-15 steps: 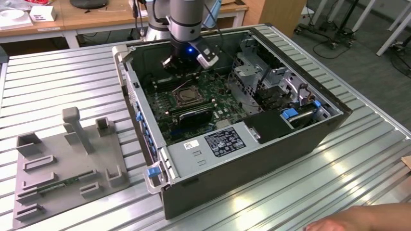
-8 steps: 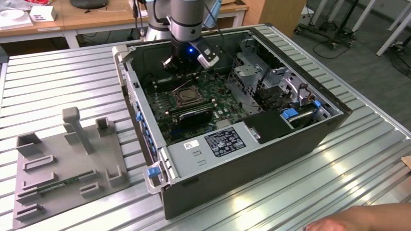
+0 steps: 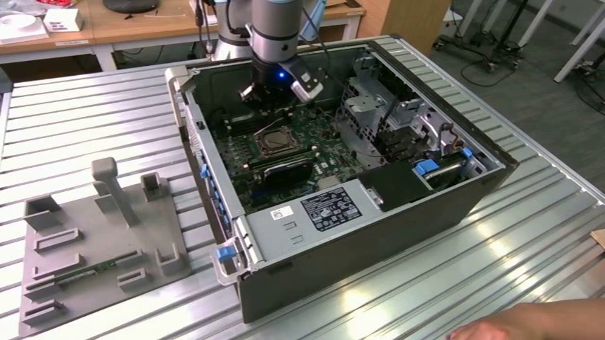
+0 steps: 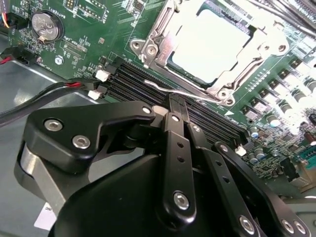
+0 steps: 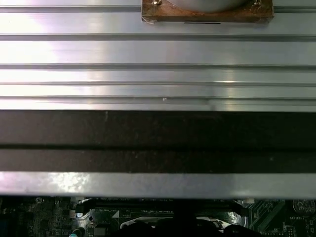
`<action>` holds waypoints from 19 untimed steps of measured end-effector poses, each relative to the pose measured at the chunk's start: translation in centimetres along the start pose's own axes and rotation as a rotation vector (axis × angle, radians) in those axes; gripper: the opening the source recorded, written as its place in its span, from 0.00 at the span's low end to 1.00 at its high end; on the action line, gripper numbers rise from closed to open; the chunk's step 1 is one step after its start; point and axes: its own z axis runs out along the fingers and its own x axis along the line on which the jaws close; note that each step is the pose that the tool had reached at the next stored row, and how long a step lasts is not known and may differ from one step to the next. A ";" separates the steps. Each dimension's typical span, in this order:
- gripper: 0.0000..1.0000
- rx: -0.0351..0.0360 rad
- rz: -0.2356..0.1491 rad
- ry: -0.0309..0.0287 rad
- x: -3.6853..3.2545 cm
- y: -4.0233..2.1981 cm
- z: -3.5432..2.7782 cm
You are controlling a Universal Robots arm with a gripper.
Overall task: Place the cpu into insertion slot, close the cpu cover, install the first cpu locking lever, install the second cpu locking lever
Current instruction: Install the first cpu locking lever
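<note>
The gripper (image 4: 178,102) is hanging low over the green motherboard (image 4: 94,49). Its two black fingers (image 4: 174,128) are drawn together into a narrow, closed wedge. The tips are sitting right at a thin silvery locking lever (image 4: 190,94), which is running along the side of the socket nearest them, between it and the long black memory slots (image 4: 133,81). The fingers are covering the contact point, so the tips may be pinching the wire or only pressing against it. Just beyond, the cpu (image 4: 210,47) is lying flat in the insertion slot (image 3: 275,142), its pale metal top glaring under the light. The cpu cover (image 4: 159,42) is lying down around it as a silvery frame. The chip is looking light, rigid and delicate, so it is better handled by its edges than its face. Seated as it is, the lever is the part to handle now. That lever is likely behaving as stiff, springy wire: round, smooth and apt to slip out of a loose hold. It is probably best taken near its curved free end, where leverage is greatest. The cover, being thin sheet, is liable to bend if pushed off-centre. In the exterior view the gripper (image 3: 268,108) is working inside the open computer case (image 3: 378,234), which is resting on a ribbed metal table (image 3: 76,120). A grey fixture tray (image 3: 95,241) is lying well apart on the exterior view's left, and a person's hand (image 3: 529,326) is showing at the lower edge.
</note>
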 end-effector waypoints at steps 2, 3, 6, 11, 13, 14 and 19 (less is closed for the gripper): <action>0.10 -0.0003 0.000 0.0000 0.03 -0.11 -0.01; 0.10 -0.0005 0.000 -0.0001 0.05 -0.16 -0.02; 0.10 -0.0010 0.000 0.0001 0.15 -0.32 -0.06; 0.10 -0.0021 0.000 -0.0001 0.32 -0.41 -0.04; 0.10 -0.0027 0.000 0.0000 0.48 -0.42 -0.03; 0.10 -0.0030 0.000 0.0000 0.57 -0.43 -0.01; 0.10 -0.0033 0.000 0.0000 0.64 -0.36 0.10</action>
